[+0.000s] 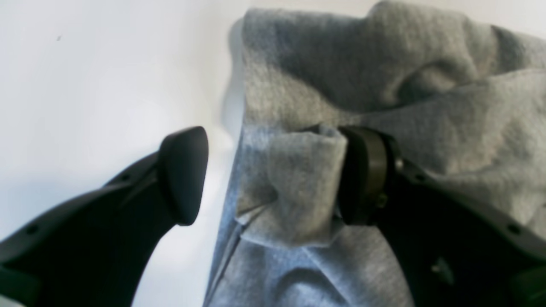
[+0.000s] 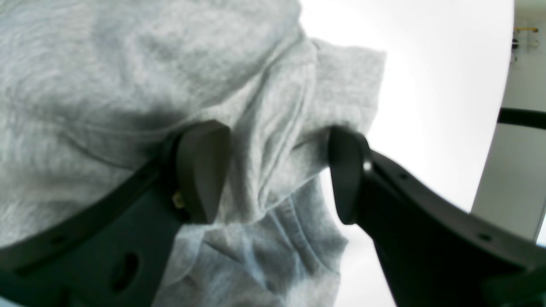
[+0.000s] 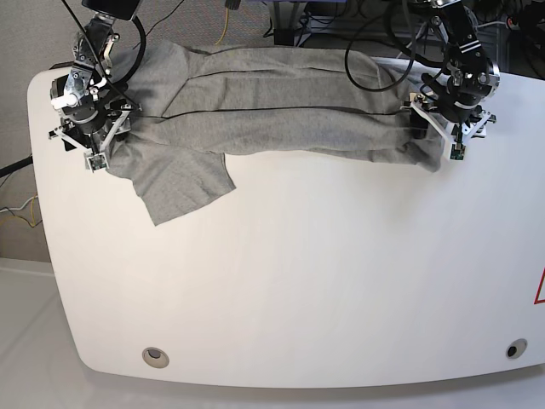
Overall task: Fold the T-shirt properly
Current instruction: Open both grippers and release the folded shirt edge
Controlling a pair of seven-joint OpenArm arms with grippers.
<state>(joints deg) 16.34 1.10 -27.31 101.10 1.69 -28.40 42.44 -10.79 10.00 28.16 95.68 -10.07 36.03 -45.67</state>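
Observation:
The heather-grey T-shirt (image 3: pixel 272 115) lies stretched in a long band across the far side of the white table (image 3: pixel 298 281), with one sleeve (image 3: pixel 183 183) spread toward the front on the left. My left gripper (image 1: pixel 275 177) is at the band's right end (image 3: pixel 438 128). It is open: a fold of cloth (image 1: pixel 298 183) rests against one finger (image 1: pixel 367 175) and the other finger (image 1: pixel 183 175) stands clear over bare table. My right gripper (image 2: pixel 275 170) is at the left end (image 3: pixel 98 141), open, with bunched cloth (image 2: pixel 264 140) loose between its fingers.
Cables (image 3: pixel 375 51) hang behind the table's back edge. Two round holes (image 3: pixel 154 356) (image 3: pixel 511 349) sit near the front corners. A red mark (image 3: pixel 539 290) shows at the right edge. The floor drops away to the left of the table.

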